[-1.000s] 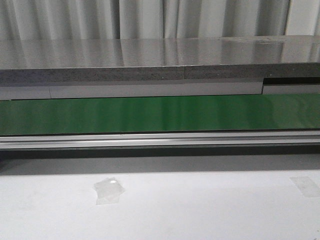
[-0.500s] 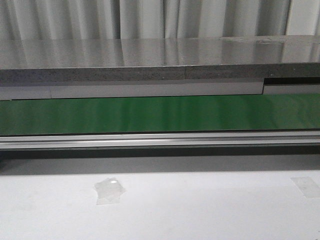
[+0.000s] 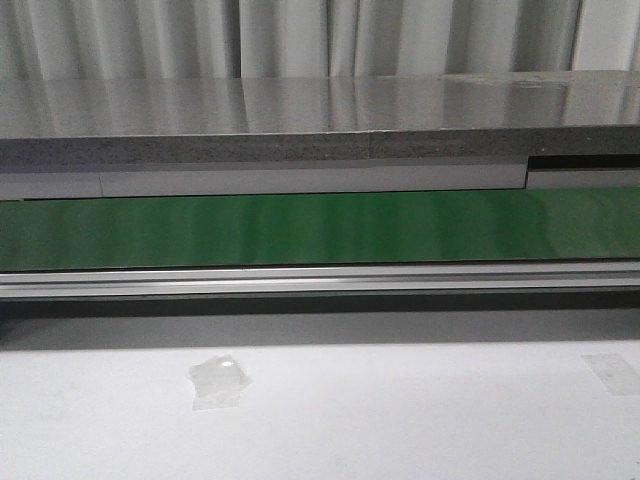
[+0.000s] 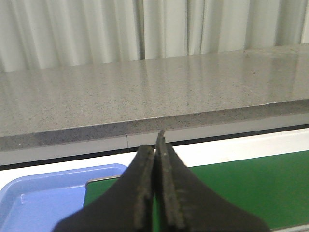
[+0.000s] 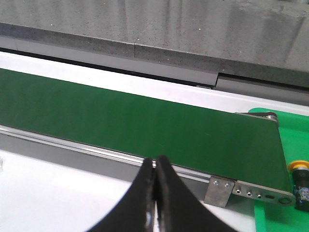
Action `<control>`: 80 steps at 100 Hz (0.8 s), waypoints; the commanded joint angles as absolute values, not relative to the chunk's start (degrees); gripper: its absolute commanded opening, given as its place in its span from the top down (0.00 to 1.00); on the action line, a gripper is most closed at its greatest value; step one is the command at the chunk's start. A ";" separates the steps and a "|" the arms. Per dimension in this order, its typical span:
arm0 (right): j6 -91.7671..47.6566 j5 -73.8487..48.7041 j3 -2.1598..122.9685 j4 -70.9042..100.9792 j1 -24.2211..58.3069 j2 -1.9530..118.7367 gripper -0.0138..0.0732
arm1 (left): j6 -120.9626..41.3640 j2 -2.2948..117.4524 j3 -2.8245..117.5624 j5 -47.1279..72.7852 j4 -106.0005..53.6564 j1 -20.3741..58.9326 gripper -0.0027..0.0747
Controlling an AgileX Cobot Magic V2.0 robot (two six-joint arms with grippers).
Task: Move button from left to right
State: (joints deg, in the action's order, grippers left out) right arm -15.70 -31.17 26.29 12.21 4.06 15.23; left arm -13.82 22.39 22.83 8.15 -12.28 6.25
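The button (image 5: 300, 180) shows only in the right wrist view: a yellow cap on a black body with tiny marks, cut off by the picture edge, on a bright green surface (image 5: 280, 212) past the end of the green conveyor belt (image 5: 145, 121). My right gripper (image 5: 155, 166) is shut and empty, over the white table in front of the belt's rail, well apart from the button. My left gripper (image 4: 155, 150) is shut and empty, above the belt's other end (image 4: 241, 188). Neither gripper shows in the front view.
A blue tray (image 4: 38, 198) lies at the belt end by my left gripper. A long grey stone-like shelf (image 3: 320, 120) runs behind the belt (image 3: 320, 228). A metal rail (image 3: 320, 280) fronts it. Two tape patches (image 3: 218, 380) (image 3: 612, 372) lie on the white table.
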 commanded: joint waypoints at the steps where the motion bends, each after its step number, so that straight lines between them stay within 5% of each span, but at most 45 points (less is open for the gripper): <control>1: -16.15 -27.09 27.60 13.03 4.23 15.73 0.92 | -13.77 22.70 24.52 3.59 -12.83 6.66 0.99; 32: -16.04 -22.33 25.49 12.74 4.23 15.48 0.92 | -13.77 22.70 24.52 3.59 -12.83 6.66 0.99; 80: 1.07 -5.00 4.61 1.31 4.23 2.49 0.92 | -13.77 22.70 24.52 3.59 -12.83 6.66 0.99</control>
